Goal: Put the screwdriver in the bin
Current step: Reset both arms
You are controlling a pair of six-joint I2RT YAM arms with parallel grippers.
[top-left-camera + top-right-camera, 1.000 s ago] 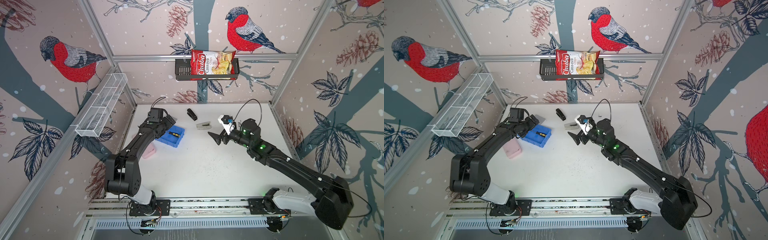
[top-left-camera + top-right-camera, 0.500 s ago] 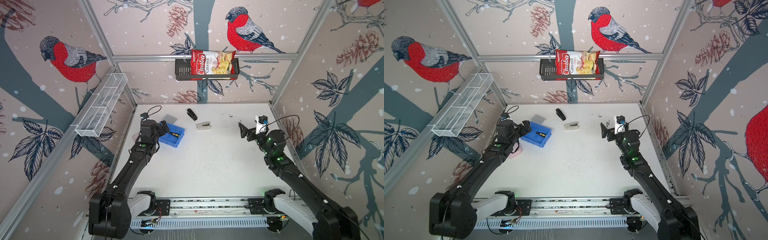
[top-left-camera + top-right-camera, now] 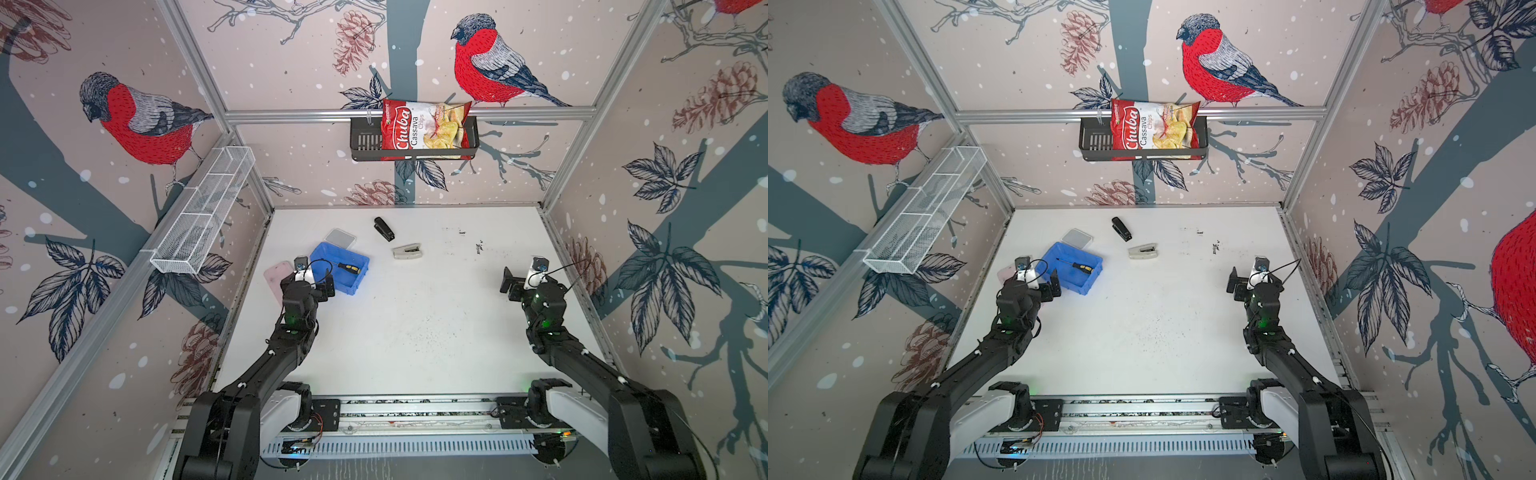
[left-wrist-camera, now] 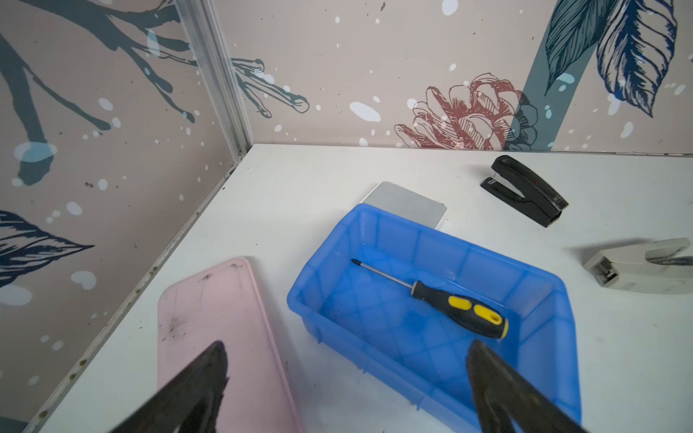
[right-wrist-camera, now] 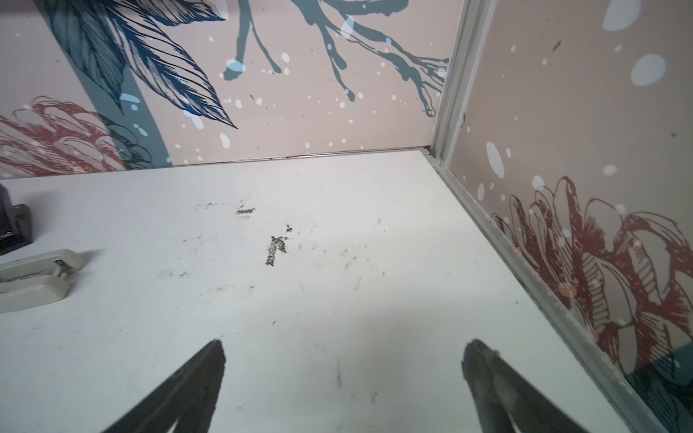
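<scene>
Your screwdriver (image 4: 442, 300) lies in the bin (image 4: 442, 243), just beyond the left gripper (image 4: 347, 348) — jaws wide apart, empty, arm bent by the left edge of the worktop (image 3: 415, 332); right gripper (image 5: 343, 348) likewise spread.

I hold both arms bent and raised; my left gripper (image 4: 347, 361) and right gripper (image 5: 343, 358) stand spread wide, gripping nothing.

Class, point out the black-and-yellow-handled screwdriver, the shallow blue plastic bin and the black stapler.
black-and-yellow-handled screwdriver (image 4: 459, 309): left wrist view, on its handle.
shallow blue plastic bin (image 4: 450, 247): left wrist view, far rim.
black stapler (image 4: 528, 183): left wrist view, top arm.
</scene>
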